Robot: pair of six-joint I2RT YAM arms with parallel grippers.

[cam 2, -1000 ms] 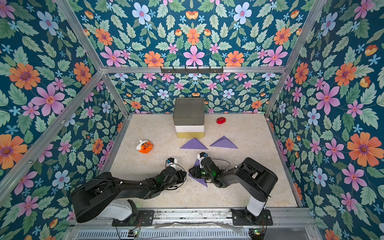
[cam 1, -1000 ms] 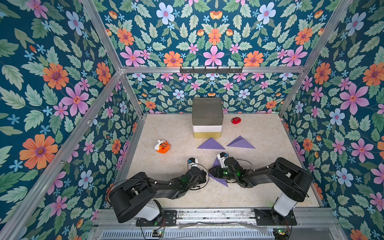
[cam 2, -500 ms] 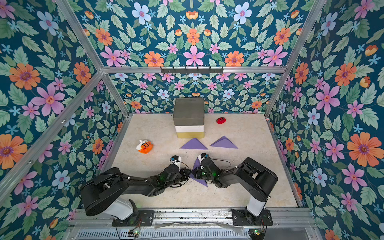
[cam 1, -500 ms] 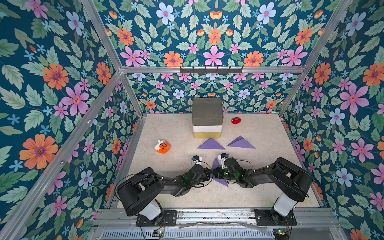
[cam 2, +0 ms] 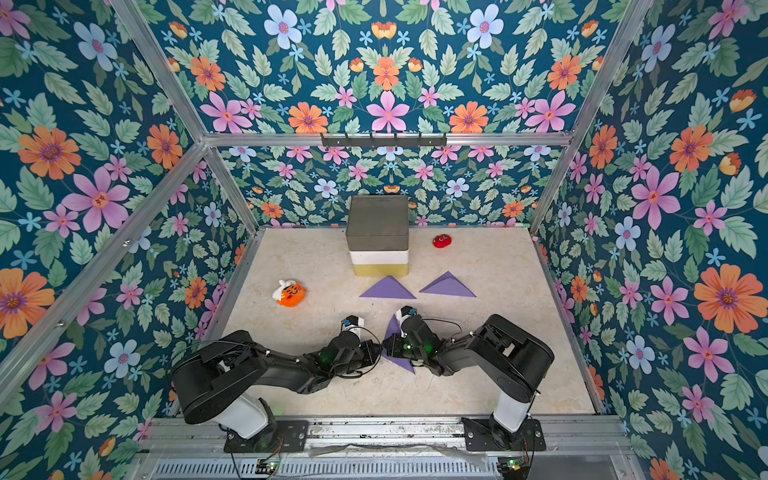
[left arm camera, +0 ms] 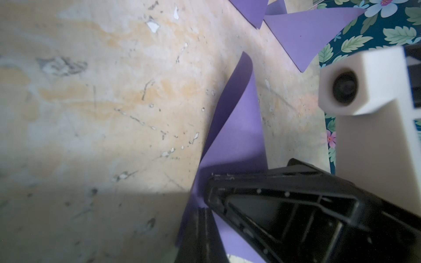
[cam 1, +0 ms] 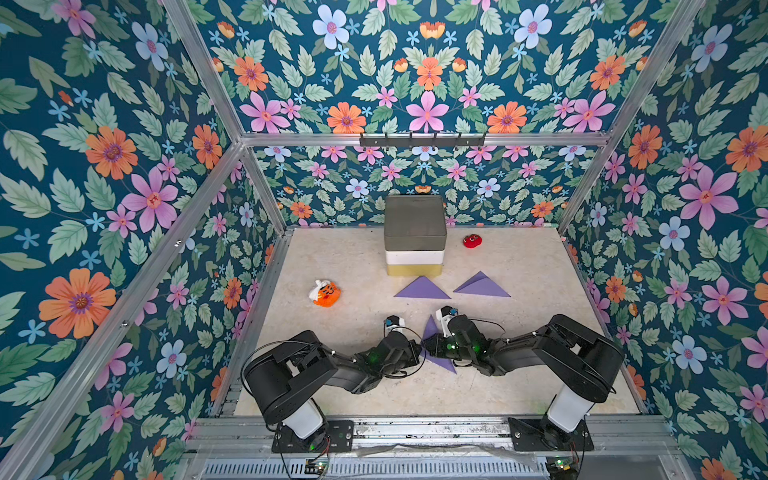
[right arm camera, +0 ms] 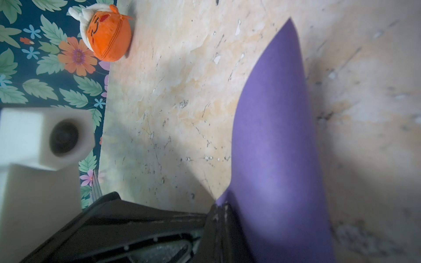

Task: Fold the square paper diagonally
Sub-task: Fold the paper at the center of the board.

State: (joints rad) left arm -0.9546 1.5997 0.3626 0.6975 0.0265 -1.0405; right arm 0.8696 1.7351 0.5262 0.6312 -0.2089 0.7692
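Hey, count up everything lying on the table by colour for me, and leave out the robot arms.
Purple paper: 3
Orange plush toy: 1
Red plush toy: 1
Grey, white and yellow box stack: 1
Total: 6

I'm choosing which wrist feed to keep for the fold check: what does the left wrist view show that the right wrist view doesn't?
Only the left wrist view: two folded purple triangles and the right arm's white camera.

Only the right wrist view: the orange plush toy and the left arm's white camera.

Both: the curled purple paper on the beige table, pinched at its edge by the left gripper and right gripper.
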